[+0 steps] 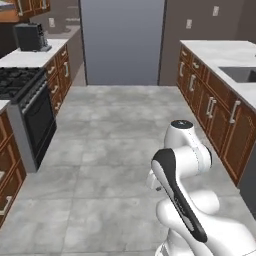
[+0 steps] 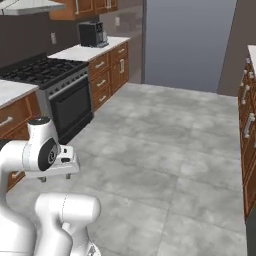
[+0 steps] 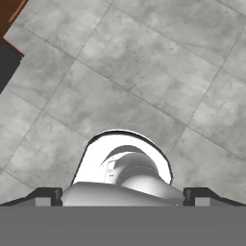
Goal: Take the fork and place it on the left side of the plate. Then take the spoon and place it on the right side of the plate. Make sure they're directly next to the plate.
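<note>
The fork, the spoon and the plate are out of view. My gripper points straight down at the grey tiled floor, above the robot's own base. Its two dark fingertips stand far apart at the bottom corners of the hand view, open with nothing held between them. In the right base view the hand hangs off the folded arm at low height, over the floor in the middle of the kitchen aisle.
A black stove and a counter with a coffee machine line the left side. Wooden cabinets under a white counter with a sink run along the right. A tall grey panel closes the far end. Tiled floor lies between.
</note>
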